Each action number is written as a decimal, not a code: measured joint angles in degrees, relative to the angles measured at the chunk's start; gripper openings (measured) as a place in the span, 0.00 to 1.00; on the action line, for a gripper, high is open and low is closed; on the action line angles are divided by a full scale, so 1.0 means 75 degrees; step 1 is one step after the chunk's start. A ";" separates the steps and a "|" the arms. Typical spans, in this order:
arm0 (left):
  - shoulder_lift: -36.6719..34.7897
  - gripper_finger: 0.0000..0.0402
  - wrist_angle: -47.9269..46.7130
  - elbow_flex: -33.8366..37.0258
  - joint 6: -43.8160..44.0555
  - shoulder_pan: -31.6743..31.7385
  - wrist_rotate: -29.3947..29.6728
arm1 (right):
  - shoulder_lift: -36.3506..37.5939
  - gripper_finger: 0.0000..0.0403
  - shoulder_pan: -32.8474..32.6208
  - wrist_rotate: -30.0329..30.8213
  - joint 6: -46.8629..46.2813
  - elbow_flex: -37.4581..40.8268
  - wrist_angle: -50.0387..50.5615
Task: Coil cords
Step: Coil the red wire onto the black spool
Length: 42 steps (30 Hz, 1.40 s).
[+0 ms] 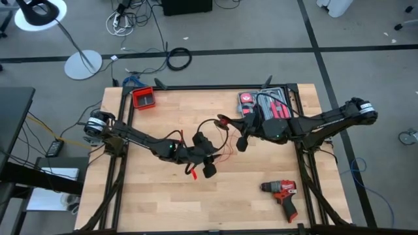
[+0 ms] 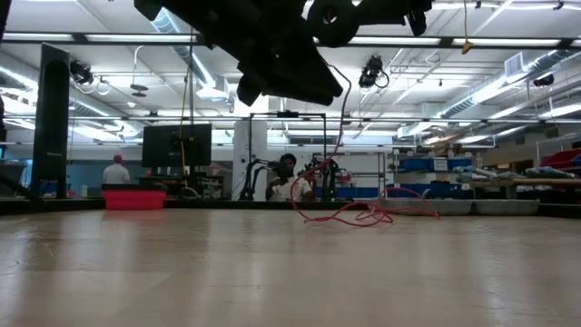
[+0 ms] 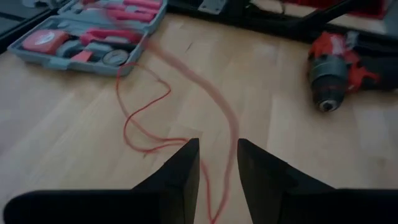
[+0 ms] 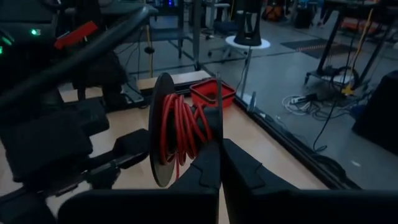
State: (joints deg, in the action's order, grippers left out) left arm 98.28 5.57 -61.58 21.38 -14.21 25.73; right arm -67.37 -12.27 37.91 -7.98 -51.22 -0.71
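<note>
Both arms meet over the middle of the table (image 1: 163, 209), toward the far half.

Right gripper (image 1: 240, 142): fingers pinched fully together. In the right wrist view a black spool (image 4: 163, 134), already wound with red wire, sits right at the fingertips; the grip looks to be on the spool's rim, though the contact point itself is hidden.

Left gripper (image 1: 208, 168): fingers parted a moderate way, hovering above the wood. In the left wrist view a red strand runs between the two fingers (image 3: 180, 171); whether the pads bear on it I cannot tell.

Cords (image 1: 219, 140): thin red wire, part on the spool, the rest trailing loose. The low view shows a slack red loop lying on the table top with a strand rising toward the arms.

Also on the table: tool case (image 1: 266, 106) at the far edge right of centre, red drill (image 1: 282, 196) near the near right corner, small red bin (image 1: 144, 98) toward the far left corner.

Judgement on the step: winding slack onto the spool.
- Left gripper should act as a guide, light tension only, so turns lie side by side.
- Keep the spool steady and level.
- Feed slowly; the table loop could knot or snag.
- Watch the end clips do not catch on a finger.
</note>
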 joint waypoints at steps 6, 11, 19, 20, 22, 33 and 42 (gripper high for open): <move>-0.0003 0.28 0.0025 -0.0003 -0.0212 0.0099 -0.0579 | 0.0000 0.00 0.0017 -0.0009 0.0377 0.0002 -0.0076; -0.0003 0.27 0.0038 -0.0003 -0.0204 0.0127 -0.0416 | -0.0001 0.00 0.0014 -0.0048 0.0337 0.0002 -0.0216; -0.0003 0.27 0.0377 -0.0003 -0.0222 0.0238 -0.0323 | -0.0003 0.00 -0.0001 -0.0067 0.0337 0.0003 -0.0405; -0.0003 0.27 0.0397 -0.0003 -0.0222 0.0251 -0.0319 | -0.0003 0.00 -0.0001 -0.0067 0.0339 0.0002 -0.0417; -0.0003 0.27 0.0519 -0.0003 -0.0230 0.0276 -0.0313 | -0.0001 0.00 -0.0001 -0.0070 0.0337 0.0002 -0.0443; -0.0003 0.27 0.0883 -0.0003 -0.0244 0.0303 -0.0055 | -0.0029 0.00 -0.0001 -0.0070 0.0333 0.0002 -0.0490; -0.0003 0.27 0.0995 -0.0003 -0.0408 0.0303 0.0112 | -0.0519 0.00 -0.0004 -0.0093 0.0488 0.0002 -0.0897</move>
State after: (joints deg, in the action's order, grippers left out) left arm 98.26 13.03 -61.60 18.32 -11.94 26.57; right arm -71.26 -12.29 37.21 -4.32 -51.20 -7.44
